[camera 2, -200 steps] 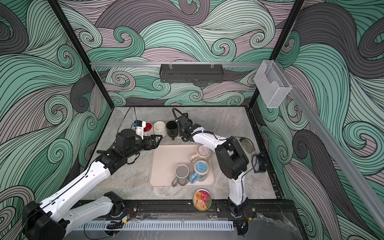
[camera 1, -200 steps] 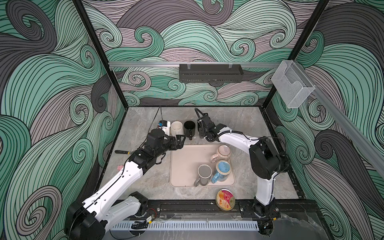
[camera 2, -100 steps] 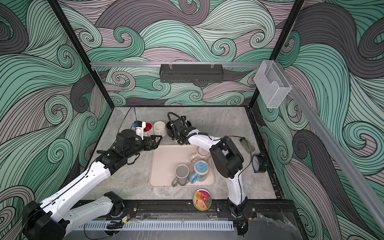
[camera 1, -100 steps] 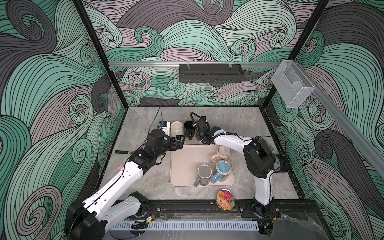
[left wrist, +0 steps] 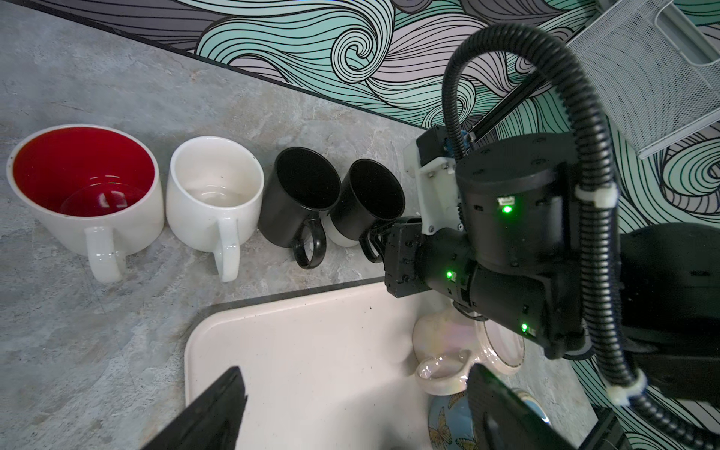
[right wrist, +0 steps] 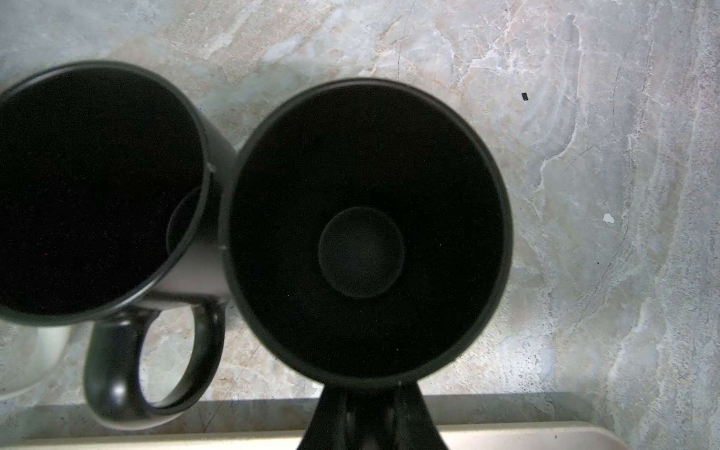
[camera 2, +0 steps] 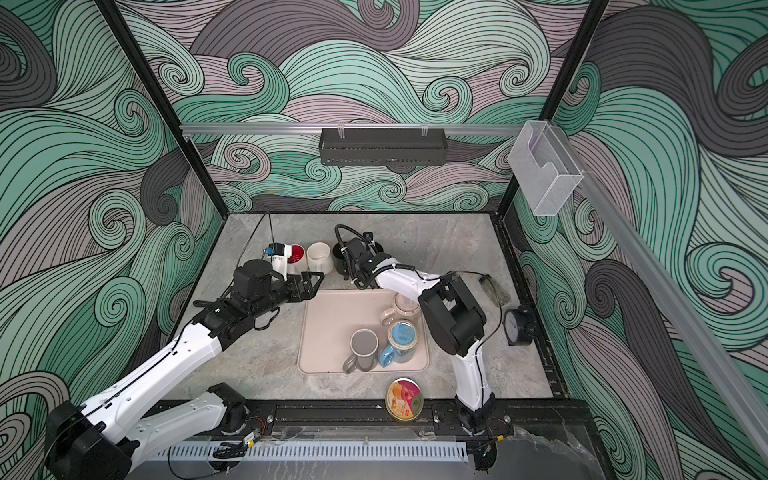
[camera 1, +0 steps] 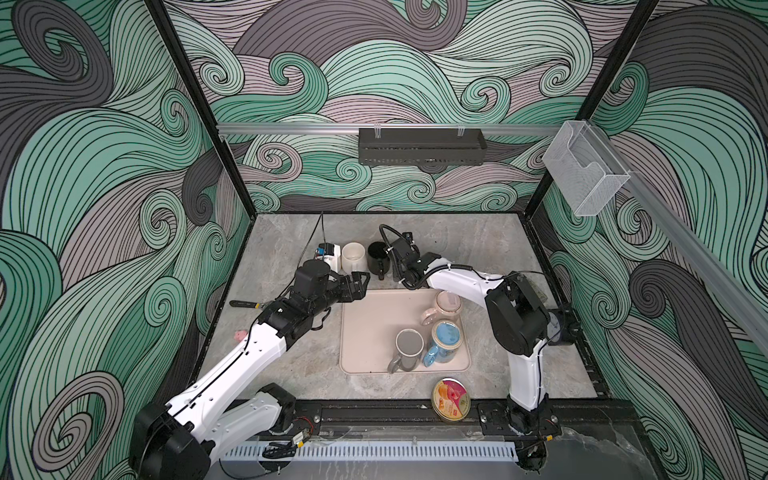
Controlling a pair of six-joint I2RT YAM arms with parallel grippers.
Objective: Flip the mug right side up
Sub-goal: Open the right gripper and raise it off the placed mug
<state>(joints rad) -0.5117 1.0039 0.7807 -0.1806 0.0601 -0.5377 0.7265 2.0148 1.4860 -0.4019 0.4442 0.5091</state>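
Observation:
A black mug with a white base [left wrist: 370, 195] stands mouth up on the grey table, right beside another black mug [left wrist: 304, 195]. My right gripper [left wrist: 380, 237] is shut on its handle. The right wrist view looks straight down into the held mug [right wrist: 366, 233], with my right gripper [right wrist: 370, 409] shut below its rim. In both top views the right wrist [camera 1: 401, 253] hides this mug. My left gripper [camera 1: 361, 284] hangs open and empty over the tray's far left corner, its fingers [left wrist: 222, 401] wide apart.
A white mug [left wrist: 214, 187] and a red-lined white mug [left wrist: 82, 183] stand in the same row. The beige tray [camera 1: 365, 332] holds a pink mug [camera 1: 442, 309], a grey mug [camera 1: 409, 345] and a blue butterfly mug [camera 1: 444, 338]. A round tin [camera 1: 451, 399] lies at the table's front edge.
My right gripper has moved a little to the left with the black mug, bringing it close beside the other black mug. The left arm has stayed still.

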